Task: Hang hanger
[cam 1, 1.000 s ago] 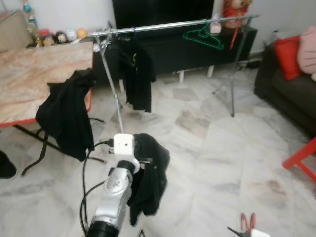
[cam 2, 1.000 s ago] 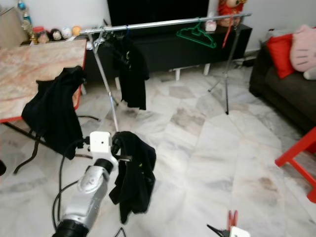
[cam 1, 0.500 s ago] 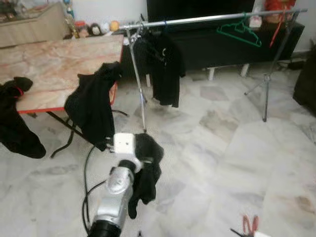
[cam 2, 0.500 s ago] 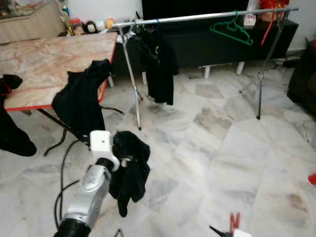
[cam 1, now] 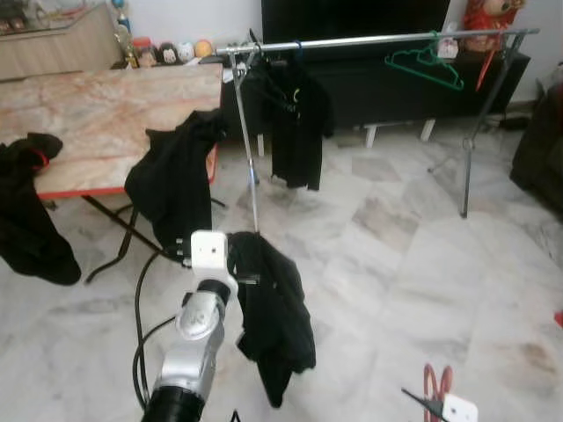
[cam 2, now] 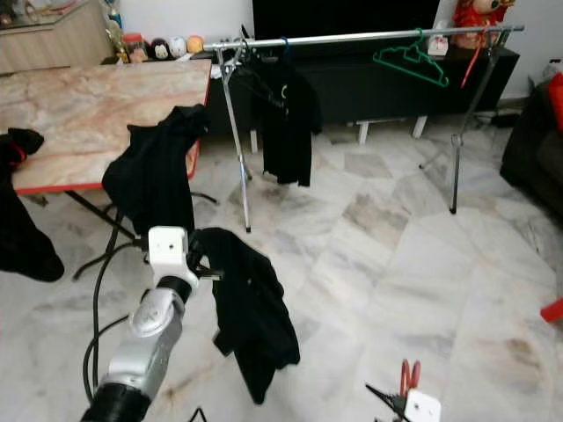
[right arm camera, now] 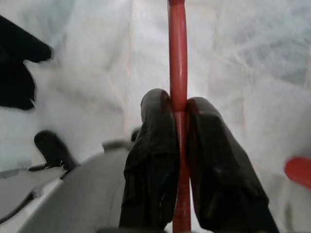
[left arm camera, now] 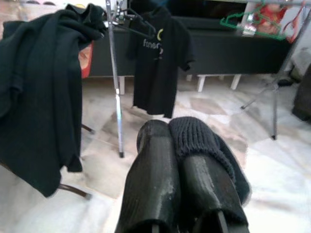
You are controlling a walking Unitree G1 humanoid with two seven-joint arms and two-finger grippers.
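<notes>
— Fingers of left gripper [left arm camera: 182,160]: clamped on black garment [cam 1: 273,308], hanging lower and fuller than half a second back. Table [cam 1: 97,114] on the left.
— Right gripper [right arm camera: 180,141]?
— Pinching red hanger [right arm camera: 178,58], low over floor. Rail [cam 1: 369,40] now squarer ahead, well apart; hanging not begun.

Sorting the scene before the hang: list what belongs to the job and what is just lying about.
Job: red hanger clamped in right gripper; black garment held by left gripper; clothes rail.

Lying about: green hanger, hung black T-shirt, table, black clothes draped over its edge.
</notes>
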